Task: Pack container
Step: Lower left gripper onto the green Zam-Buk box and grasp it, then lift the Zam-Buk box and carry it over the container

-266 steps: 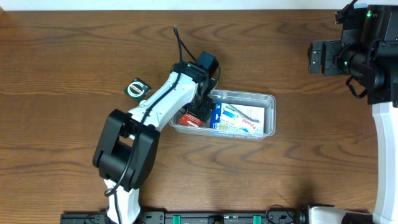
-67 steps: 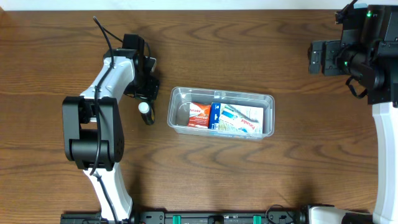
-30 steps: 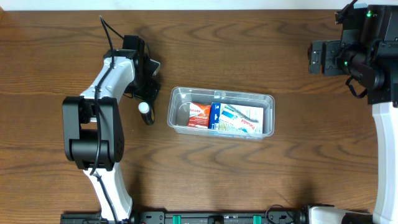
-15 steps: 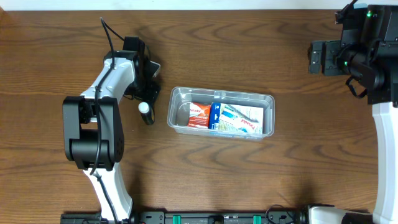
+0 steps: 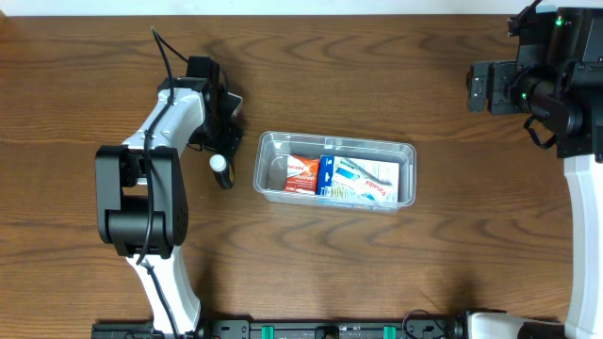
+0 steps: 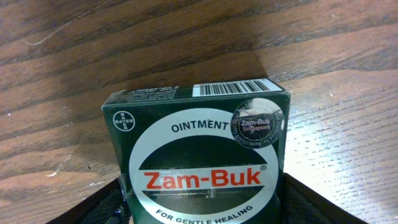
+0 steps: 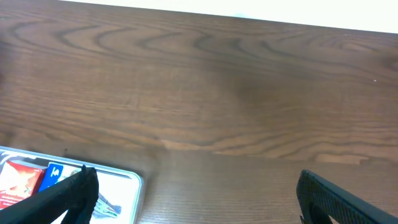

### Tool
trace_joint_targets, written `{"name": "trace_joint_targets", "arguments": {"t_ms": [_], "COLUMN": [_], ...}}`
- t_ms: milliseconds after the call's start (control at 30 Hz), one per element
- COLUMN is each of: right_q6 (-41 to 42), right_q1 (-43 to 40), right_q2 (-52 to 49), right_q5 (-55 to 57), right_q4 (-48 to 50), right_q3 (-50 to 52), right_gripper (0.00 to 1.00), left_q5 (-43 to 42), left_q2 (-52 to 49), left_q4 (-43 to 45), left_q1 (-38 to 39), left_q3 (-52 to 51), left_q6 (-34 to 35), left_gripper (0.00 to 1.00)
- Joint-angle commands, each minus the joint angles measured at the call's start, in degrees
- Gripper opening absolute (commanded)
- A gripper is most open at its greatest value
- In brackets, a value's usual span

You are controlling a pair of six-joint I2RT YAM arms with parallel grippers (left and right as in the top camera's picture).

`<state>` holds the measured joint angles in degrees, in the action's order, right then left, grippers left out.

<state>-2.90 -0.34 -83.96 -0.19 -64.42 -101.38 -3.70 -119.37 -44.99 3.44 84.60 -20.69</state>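
Note:
The clear plastic container sits mid-table and holds a red box, a blue box and a white box. Its corner also shows in the right wrist view. My left gripper is left of the container, and in the left wrist view its fingers stand open on both sides of a dark green Zam-Buk ointment box lying on the wood. That box is hidden under the gripper in the overhead view. My right gripper is open and empty at the far right back; it also shows in the right wrist view.
A small dark bottle with a white cap lies on the table between my left gripper and the container's left end. The table is brown wood; its back edge runs along the top of the overhead view.
My left arm has swung from the container's left end to the green box further left, leaving the red box inside. Over the last second it has barely shifted. The right arm is still.

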Motion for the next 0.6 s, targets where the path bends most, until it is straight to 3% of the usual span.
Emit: {"name": "trace_joint_targets", "arguments": {"t_ms": [0, 200, 567], "right_q6": [0.9, 0.9, 0.9], "right_q1": [-0.3, -0.3, -0.3], "right_q2": [0.0, 0.0, 0.0], "right_q5": [0.4, 0.4, 0.4], "right_q4": [0.1, 0.1, 0.1], "right_q3": [0.0, 0.0, 0.0], "right_gripper": [0.99, 0.99, 0.99], "left_q5": [-0.3, -0.1, 0.3], "left_q2": [-0.3, -0.2, 2.5], "left_q4": [-0.4, -1.9, -6.1], "left_q1": [-0.1, -0.1, -0.1], "left_q3": [0.7, 3.1, 5.6], "left_q6": [3.5, 7.8, 9.6], "left_gripper": [0.70, 0.63, 0.63]}}
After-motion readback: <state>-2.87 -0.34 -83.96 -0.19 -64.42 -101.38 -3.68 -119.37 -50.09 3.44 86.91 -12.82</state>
